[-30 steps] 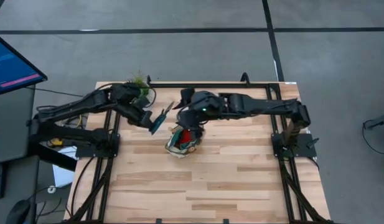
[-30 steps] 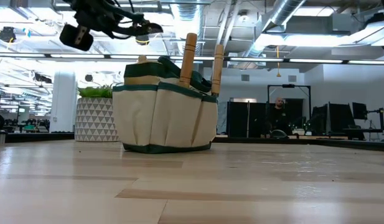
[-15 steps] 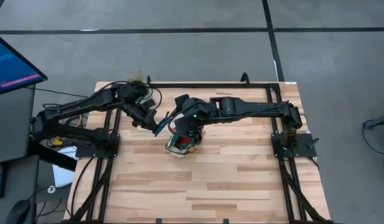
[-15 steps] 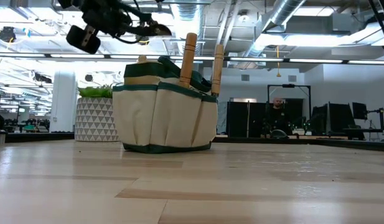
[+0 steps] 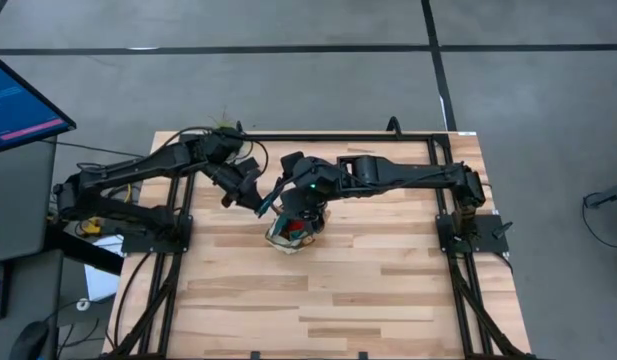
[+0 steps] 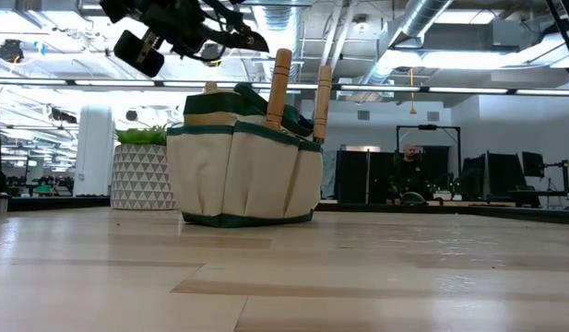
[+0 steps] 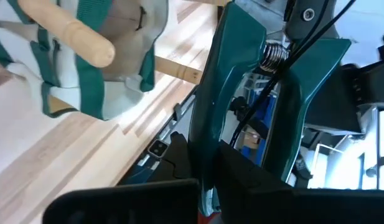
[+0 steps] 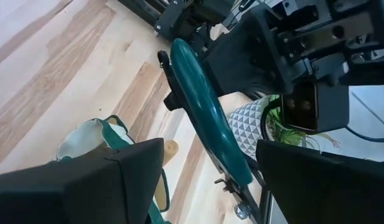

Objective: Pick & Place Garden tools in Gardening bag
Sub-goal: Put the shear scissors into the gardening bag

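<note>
While my left claw (image 5: 250,192) clamps the teal-handled shears (image 7: 241,118) above the gardening bag (image 6: 243,157) for dropping in, my right claw (image 5: 300,200) stands open, empty.

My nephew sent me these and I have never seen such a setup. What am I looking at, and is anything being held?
These are two robot arms at a wooden table. One picture looks down from above, one looks level across the tabletop, and two come from cameras on the arms' wrists. The left gripper is shut on teal-handled pruning shears, held in the air beside the gardening bag. The right gripper hangs open over the bag, close to the shears. Two wooden tool handles already stick up out of the bag. A green plant in a whitish patterned pot stands behind it.
</note>
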You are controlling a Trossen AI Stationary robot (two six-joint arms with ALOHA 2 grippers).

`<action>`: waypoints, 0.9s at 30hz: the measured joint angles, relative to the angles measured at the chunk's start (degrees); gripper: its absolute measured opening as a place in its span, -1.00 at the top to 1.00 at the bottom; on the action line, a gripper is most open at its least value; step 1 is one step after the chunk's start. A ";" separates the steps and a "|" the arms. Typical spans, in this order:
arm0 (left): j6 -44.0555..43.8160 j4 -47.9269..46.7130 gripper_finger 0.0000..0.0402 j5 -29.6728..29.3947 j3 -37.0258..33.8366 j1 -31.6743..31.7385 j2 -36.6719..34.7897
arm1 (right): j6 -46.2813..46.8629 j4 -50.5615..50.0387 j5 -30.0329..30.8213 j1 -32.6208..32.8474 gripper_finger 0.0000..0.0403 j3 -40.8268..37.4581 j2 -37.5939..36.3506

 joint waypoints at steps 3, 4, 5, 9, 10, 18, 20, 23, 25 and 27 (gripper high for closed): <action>-1.48 0.69 0.99 0.07 0.00 -0.59 0.29 | 0.01 0.00 -0.05 0.04 -0.24 -0.02 0.00; -1.88 0.65 0.99 0.07 0.00 -0.87 0.48 | 0.01 -0.08 -0.09 0.04 -0.23 -0.02 0.00; -2.48 0.61 0.99 0.07 -0.02 -0.94 0.50 | 0.03 -0.38 -0.09 0.04 -0.23 -0.02 0.00; -3.92 0.87 0.99 0.36 -0.02 -0.98 0.44 | 0.36 -0.81 -0.51 0.02 -0.23 -0.07 0.00; -4.15 0.91 0.99 0.35 -0.02 -0.98 0.44 | 0.38 -0.81 -0.58 0.00 -0.23 -0.07 0.00; -6.03 0.93 0.99 1.81 -0.02 -0.96 0.44 | 0.44 -0.83 -1.52 -0.04 -0.07 -0.07 0.00; -7.05 0.96 0.99 3.48 -0.02 -0.96 0.44 | 0.47 -0.90 -1.54 -0.02 -0.04 -0.07 0.00; -8.11 1.23 0.99 5.42 -0.07 -1.56 0.45 | 0.75 -2.55 -1.50 0.66 -0.02 -0.07 -0.01; -8.64 1.22 0.99 5.53 -0.09 -2.39 0.46 | 0.47 -3.51 -0.59 1.36 -0.03 -0.07 -0.09; -8.71 1.35 0.99 5.64 -0.09 -3.27 0.47 | -0.26 -3.67 0.60 1.96 -0.06 -0.07 -0.30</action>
